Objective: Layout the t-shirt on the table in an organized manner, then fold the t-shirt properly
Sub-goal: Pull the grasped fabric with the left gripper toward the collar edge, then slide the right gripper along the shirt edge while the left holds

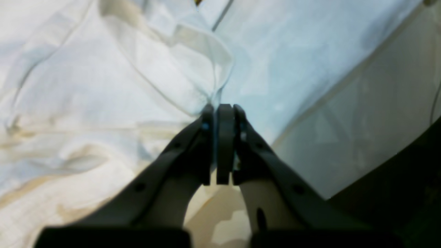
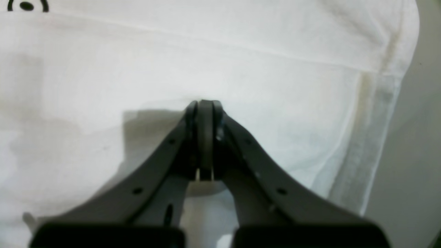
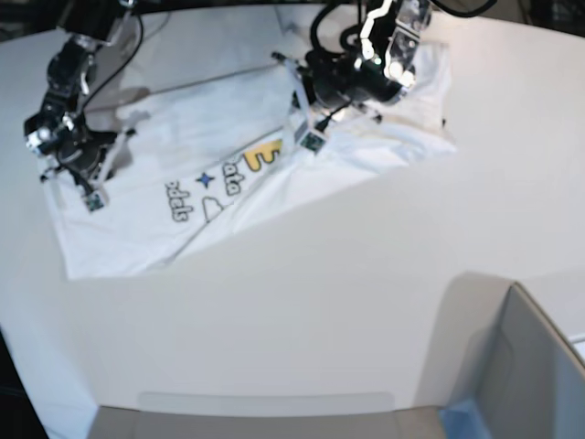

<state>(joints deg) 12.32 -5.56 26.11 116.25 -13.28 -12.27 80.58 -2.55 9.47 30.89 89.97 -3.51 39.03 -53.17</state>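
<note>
The white t-shirt (image 3: pixel 228 174) lies spread across the far left part of the white bench (image 3: pixel 366 274), its printed face up, with blue and yellow lettering showing near the middle of the cloth. The right claw (image 2: pixel 205 103) sits at the shirt's outer left end as the base view shows it, its two halves pressed together with the pad between them; the tips are over a smooth stretch of cloth, but whether any fabric is pinched there cannot be told from the wrist view. A hemmed edge of the shirt runs down the right side of that view, with bare bench beyond it. The left claw (image 1: pixel 224 110) is over the other end of the shirt, also drawn together, its tips meeting a peaked fold of white fabric that rises to them, so it looks clamped on the t-shirt. To the right of that fold lies more of the shirt, with bare bench beyond it. A grey bin (image 3: pixel 530 375) stands at the near right corner, well apart from the shirt.
</note>
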